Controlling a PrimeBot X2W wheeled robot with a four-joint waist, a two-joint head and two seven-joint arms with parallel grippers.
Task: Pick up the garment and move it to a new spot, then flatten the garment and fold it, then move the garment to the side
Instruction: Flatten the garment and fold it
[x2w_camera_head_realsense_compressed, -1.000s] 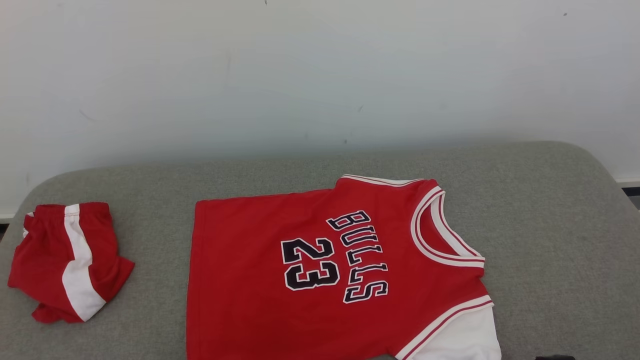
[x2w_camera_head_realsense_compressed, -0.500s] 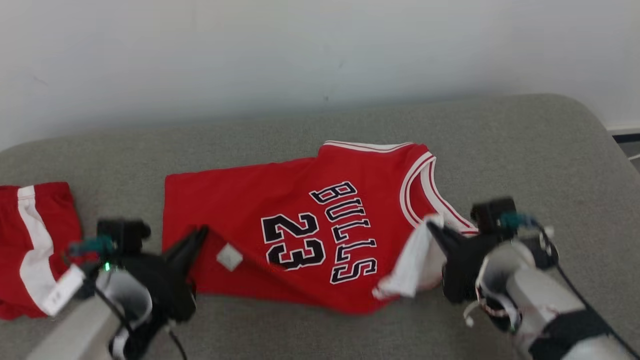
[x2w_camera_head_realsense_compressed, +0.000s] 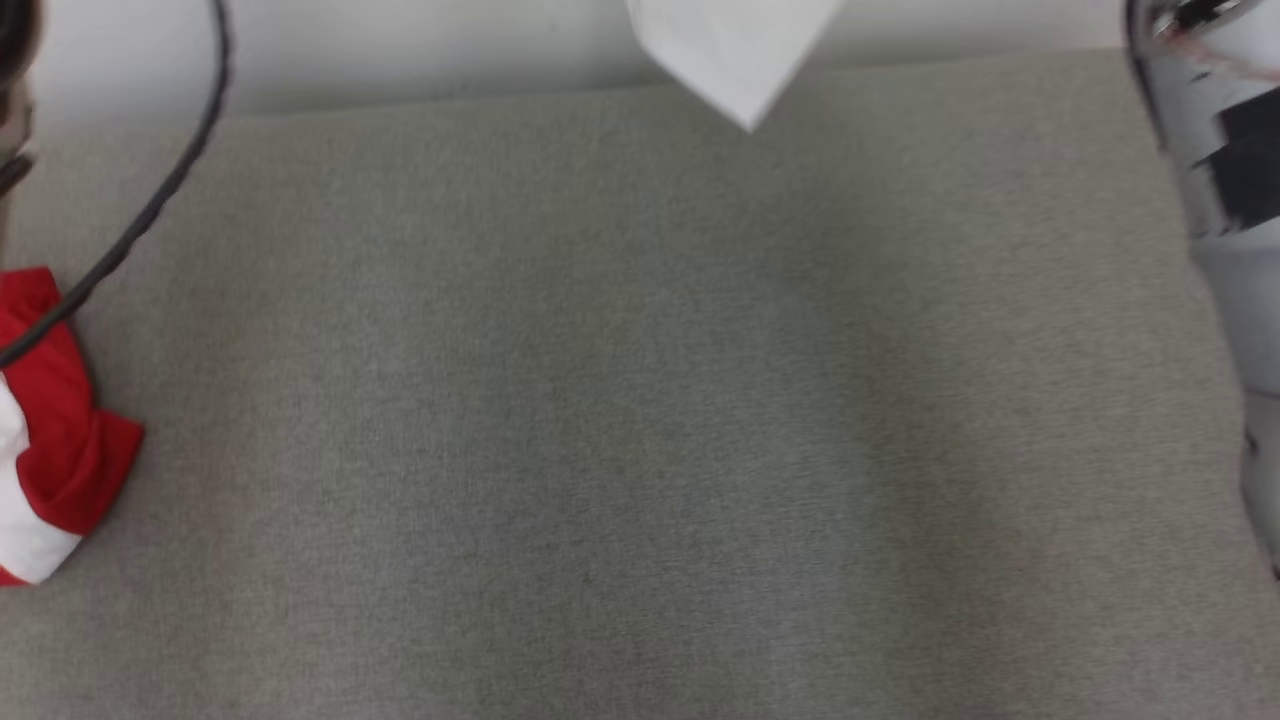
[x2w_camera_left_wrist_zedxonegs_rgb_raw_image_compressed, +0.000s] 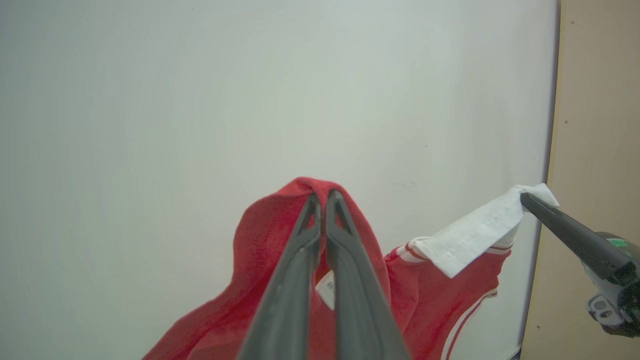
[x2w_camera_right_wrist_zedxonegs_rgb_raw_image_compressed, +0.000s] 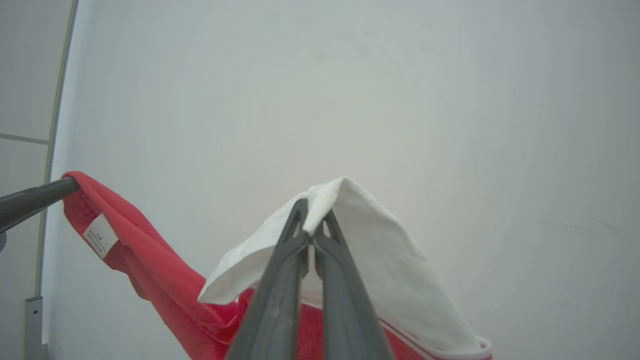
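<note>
Looking along the wrists, left gripper (x2w_camera_left_wrist_zedxonegs_rgb_raw_image_compressed: 322, 196) and right gripper (x2w_camera_right_wrist_zedxonegs_rgb_raw_image_compressed: 310, 220) clamp jersey (x2w_camera_left_wrist_zedxonegs_rgb_raw_image_compressed: 430, 305).

A bare indoor room, home or test space unclear: a grey fabric-covered pad (x2w_camera_head_realsense_compressed: 640, 400) meets a plain white wall (x2w_camera_left_wrist_zedxonegs_rgb_raw_image_compressed: 200, 100), a beige panel (x2w_camera_left_wrist_zedxonegs_rgb_raw_image_compressed: 595, 125) stands beside it, with a red jersey (x2w_camera_left_wrist_zedxonegs_rgb_raw_image_compressed: 260, 240) and matching shorts (x2w_camera_head_realsense_compressed: 60, 440).

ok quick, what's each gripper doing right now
left gripper: closed on the jersey, at a red edge
right gripper: closed on the jersey's white sleeve
</note>
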